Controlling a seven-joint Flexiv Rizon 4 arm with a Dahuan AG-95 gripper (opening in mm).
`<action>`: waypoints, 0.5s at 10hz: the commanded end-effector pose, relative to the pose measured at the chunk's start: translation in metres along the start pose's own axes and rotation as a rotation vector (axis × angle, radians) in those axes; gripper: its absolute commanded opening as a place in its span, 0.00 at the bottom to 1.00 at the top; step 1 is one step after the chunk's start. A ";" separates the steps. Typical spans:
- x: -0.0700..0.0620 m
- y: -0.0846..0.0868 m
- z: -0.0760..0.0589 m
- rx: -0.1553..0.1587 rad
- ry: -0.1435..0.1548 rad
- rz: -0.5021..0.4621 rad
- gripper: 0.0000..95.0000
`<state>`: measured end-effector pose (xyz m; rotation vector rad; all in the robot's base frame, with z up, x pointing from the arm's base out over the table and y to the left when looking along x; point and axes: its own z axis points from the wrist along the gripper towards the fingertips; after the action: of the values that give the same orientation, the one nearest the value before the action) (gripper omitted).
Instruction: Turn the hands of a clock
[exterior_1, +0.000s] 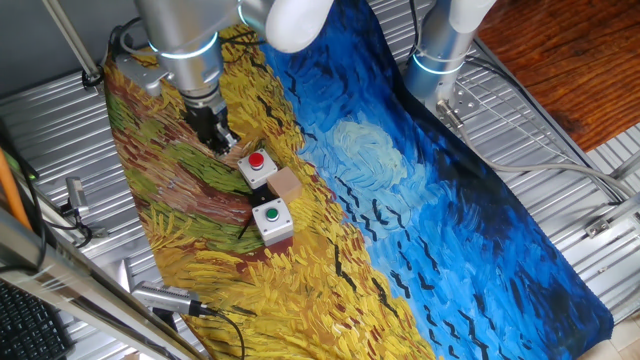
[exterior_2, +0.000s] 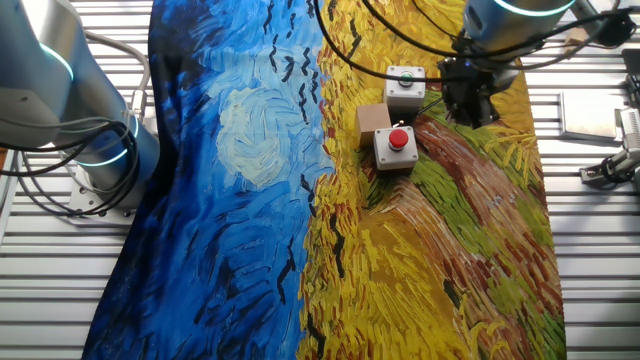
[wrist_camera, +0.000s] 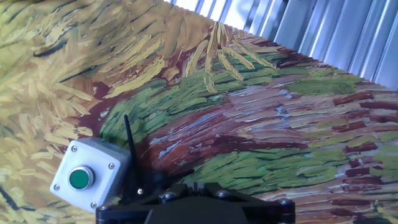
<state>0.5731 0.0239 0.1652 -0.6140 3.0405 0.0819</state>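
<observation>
Clock not discernible, claw (exterior_1: 222, 140) beside red-button box (exterior_1: 258, 167), state unclear

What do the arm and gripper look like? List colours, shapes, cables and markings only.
The arm is a thick cylinder of silver-grey metal with a glowing light-blue ring around its lower end. Below it, the two-finger gripper is black and blocky. In the hand view its black housing shows small silver screws. Black cables loop over the painted cloth near the arm. No lettering is readable.

Small tan block (exterior_1: 285, 183), upright, just beside red-button box (exterior_1: 258, 166); dial unseen
</observation>
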 end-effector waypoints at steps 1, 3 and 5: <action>-0.002 0.000 0.001 -0.004 0.002 0.005 0.00; -0.002 0.001 0.002 -0.013 -0.005 0.037 0.00; -0.024 0.029 0.016 -0.009 -0.002 0.109 0.00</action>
<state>0.5798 0.0542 0.1544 -0.4741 3.0601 0.0958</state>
